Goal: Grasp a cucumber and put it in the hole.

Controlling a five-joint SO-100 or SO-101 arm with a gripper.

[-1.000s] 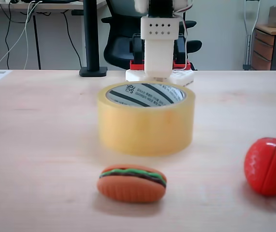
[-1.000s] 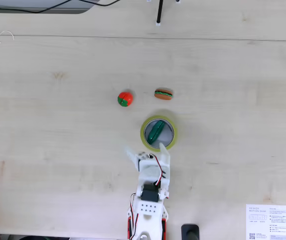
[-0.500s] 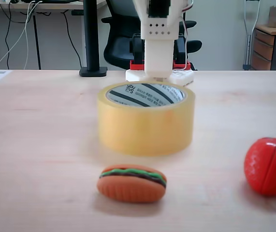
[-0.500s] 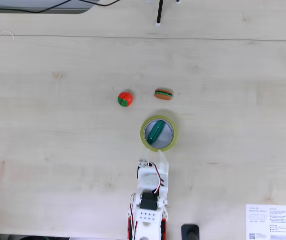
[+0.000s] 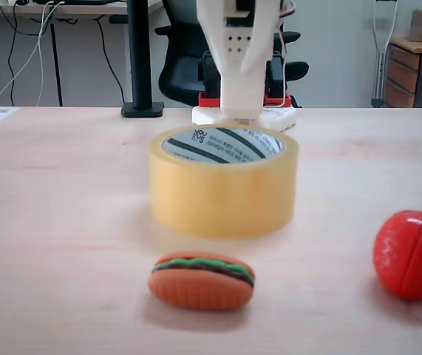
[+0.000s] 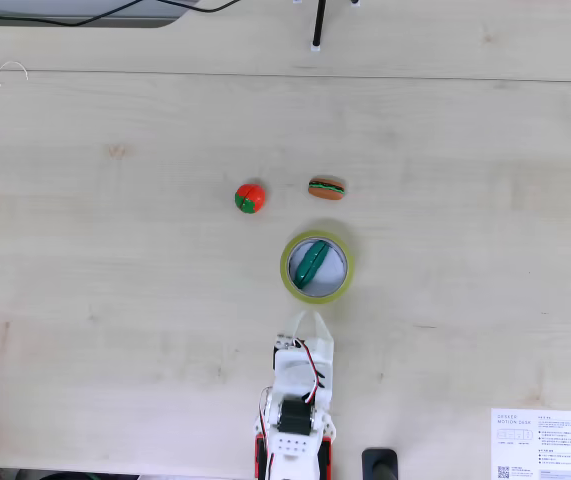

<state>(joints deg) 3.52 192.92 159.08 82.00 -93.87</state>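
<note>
Cucumber: your small dark green bumpy toy cucumber (image 6: 312,261) lies inside the hole (image 6: 327,270), the round opening of the wide yellowish translucent tape roll (image 5: 223,188).
Gripper: the white two-finger gripper (image 6: 307,318) has pulled back toward the base over the last second; its fingers have drawn nearly together, holding nothing.
Meaning: the placement looks done; you need only retreat.
Bystanders: orange toy burger (image 6: 326,188) and red toy tomato (image 6: 250,198) sit apart, untouched.
</note>
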